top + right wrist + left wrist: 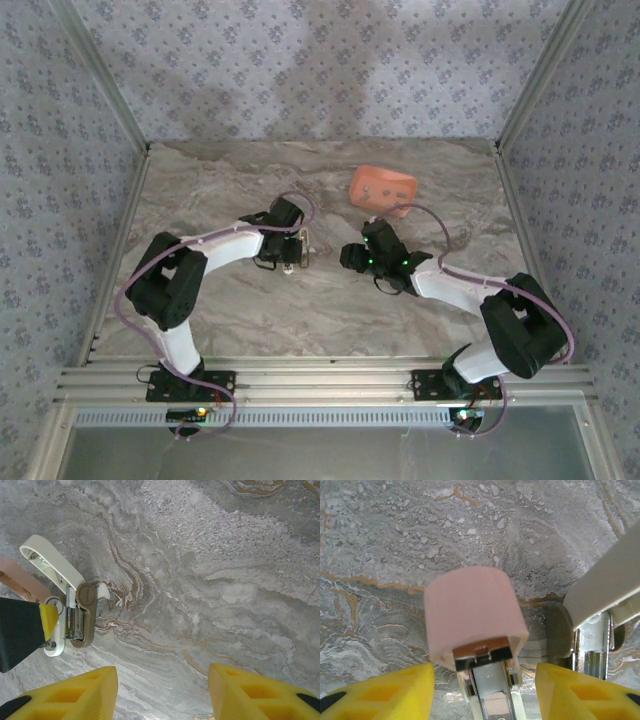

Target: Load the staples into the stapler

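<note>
Two small staplers, one pink and white, one white and brown, lie opened on the marble table (pixel 225 580) at the left edge of the right wrist view, lids swung toward the upper left, metal rails bared. In the left wrist view the first one's pink end sits at centre, the left gripper (pixel 484 680) astride it, yellow fingers (pixel 395 695) parted with a sliver of table either side. The right gripper (pixel 162 685) hangs over marble, jaws wide, gripping nothing; an orange tray (pixel 382 188) lies above it in the overhead view.
</note>
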